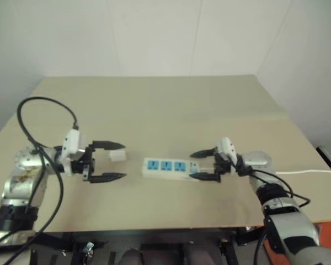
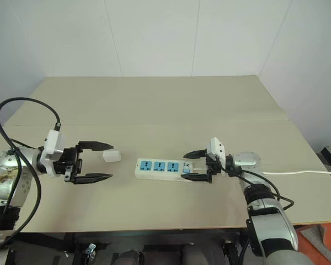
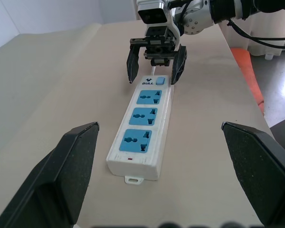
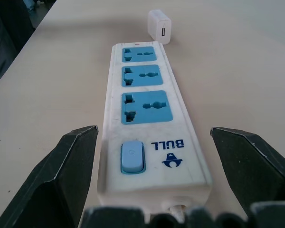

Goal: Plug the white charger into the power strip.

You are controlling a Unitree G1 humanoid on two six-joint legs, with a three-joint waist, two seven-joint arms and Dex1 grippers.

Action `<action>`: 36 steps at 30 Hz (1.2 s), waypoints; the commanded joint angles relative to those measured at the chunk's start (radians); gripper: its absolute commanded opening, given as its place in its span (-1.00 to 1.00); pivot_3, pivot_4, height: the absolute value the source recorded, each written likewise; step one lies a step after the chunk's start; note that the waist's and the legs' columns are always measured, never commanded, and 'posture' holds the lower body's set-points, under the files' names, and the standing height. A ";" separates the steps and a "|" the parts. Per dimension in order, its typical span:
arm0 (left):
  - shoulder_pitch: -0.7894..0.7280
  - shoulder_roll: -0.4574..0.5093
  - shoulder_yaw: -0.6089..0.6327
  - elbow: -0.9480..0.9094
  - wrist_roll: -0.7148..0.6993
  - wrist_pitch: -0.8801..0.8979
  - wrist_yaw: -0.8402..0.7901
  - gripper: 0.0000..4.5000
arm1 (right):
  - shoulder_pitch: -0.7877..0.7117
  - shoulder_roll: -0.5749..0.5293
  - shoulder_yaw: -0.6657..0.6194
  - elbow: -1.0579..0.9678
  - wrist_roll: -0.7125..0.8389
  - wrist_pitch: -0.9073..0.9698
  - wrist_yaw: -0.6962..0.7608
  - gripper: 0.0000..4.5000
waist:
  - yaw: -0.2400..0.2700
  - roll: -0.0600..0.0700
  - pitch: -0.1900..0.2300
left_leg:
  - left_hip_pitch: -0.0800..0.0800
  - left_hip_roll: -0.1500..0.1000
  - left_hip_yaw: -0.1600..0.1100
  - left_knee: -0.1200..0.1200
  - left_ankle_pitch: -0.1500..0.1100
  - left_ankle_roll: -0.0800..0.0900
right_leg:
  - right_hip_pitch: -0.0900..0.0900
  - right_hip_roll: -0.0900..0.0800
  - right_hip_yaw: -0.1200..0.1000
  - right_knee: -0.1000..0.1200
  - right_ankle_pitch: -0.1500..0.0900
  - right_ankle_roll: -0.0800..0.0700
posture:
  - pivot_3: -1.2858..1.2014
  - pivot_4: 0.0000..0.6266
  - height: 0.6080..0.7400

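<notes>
The power strip [image 4: 149,142] is white with three blue socket faces, a pale blue switch [image 4: 132,156] and a blue printed logo beside it. The white charger [image 4: 159,26] is plain white. The table [image 1: 171,105] is a flat beige. Both grippers have black fingers [image 3: 71,171] under white camera housings [image 3: 152,10].

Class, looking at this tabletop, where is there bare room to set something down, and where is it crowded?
Free: the whole far half of the table, between the wall and the power strip. Crowded: the near middle band, where the open left tool flanks the white charger and the open right tool straddles the strip's switch end.
</notes>
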 commanded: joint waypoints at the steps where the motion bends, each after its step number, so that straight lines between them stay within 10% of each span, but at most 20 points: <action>1: 0.006 0.019 0.026 -0.034 -0.006 -0.018 0.004 1.00 | -0.016 0.001 -0.019 0.007 0.004 -0.035 0.028 0.97 | 0.000 0.000 0.000 | 0.000 0.000 0.000 0.000 0.000 0.000 | 0.000 0.000 0.000 0.000 0.000 0.000 | 0.03 -0.52 1.00; 36: -0.025 -0.008 -0.001 0.002 0.009 -0.047 -0.006 1.00 | -0.011 0.034 -0.028 0.113 -0.029 -0.108 -0.020 0.81 | -0.015 0.000 0.000 | 0.000 0.000 0.000 0.000 0.000 0.000 | 0.000 0.000 0.000 0.000 0.000 0.000 | 0.03 -0.52 1.00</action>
